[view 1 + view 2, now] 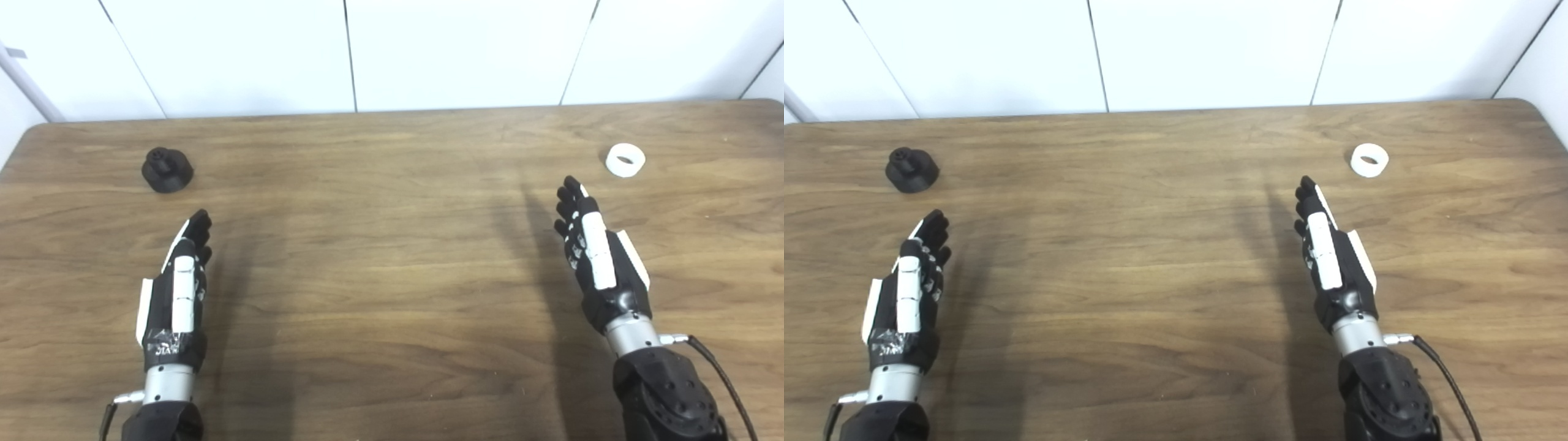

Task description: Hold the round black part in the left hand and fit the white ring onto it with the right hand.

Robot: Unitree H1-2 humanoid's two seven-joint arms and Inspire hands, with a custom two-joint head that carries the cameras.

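A wood-grain counter (392,257) with rounded corners is set against a white panelled wall (465,49) divided by dark seams.

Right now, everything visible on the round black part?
The round black part is a matte, plastic-looking piece: a wide round base with a narrower knob rising from its top centre, apparently with small holes. It stands upright on the wooden table, far left, alone. Nothing touches it; the left hand lies nearer the camera, apart from it.

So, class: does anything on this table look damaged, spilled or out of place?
Nothing stands out. The black part and the white ring sit intact on the table, far apart, and the left hand and right hand hold nothing.
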